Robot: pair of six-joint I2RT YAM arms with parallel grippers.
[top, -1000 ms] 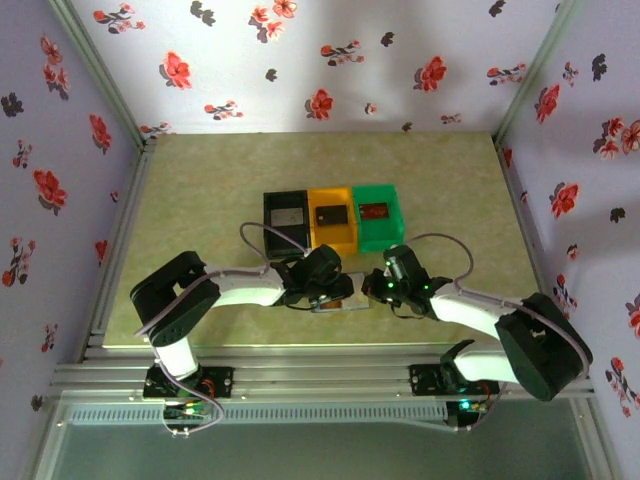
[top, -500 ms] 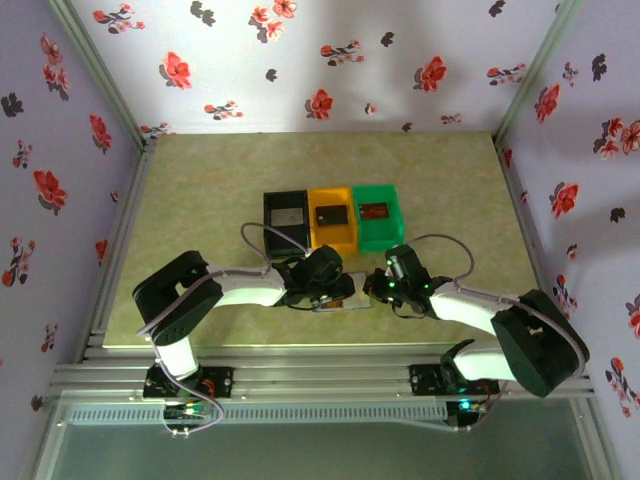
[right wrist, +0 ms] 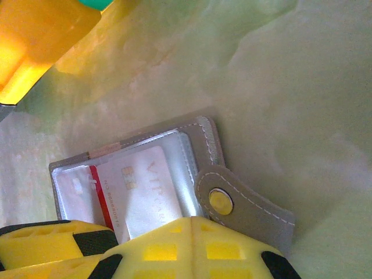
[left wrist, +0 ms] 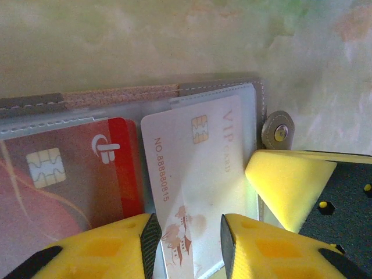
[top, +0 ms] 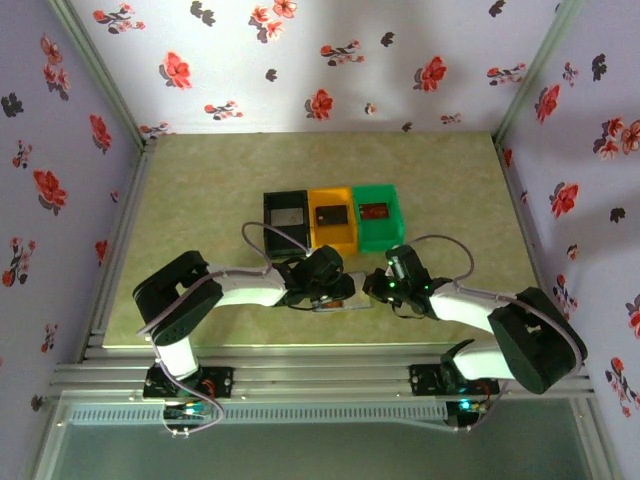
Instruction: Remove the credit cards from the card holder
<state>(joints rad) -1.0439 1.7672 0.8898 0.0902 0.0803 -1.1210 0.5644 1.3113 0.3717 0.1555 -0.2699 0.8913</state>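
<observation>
Scarcely anything was moved since earlier: the left gripper (left wrist: 186,232) was held part-open, the white VIP card (left wrist: 197,168) between its fingers (left wrist: 116,244); the right gripper (right wrist: 192,232) was closed against the card holder (right wrist: 210,139).

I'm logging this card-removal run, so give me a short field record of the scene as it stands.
card holder: lying open between the grippers
white card: skewed in its sleeve, between the fingers of left gripper; grip unclear
red card: in neighbouring sleeve
right gripper: shut, beside snap tab
bins: black bin, orange bin, green bin, a card in each
</observation>
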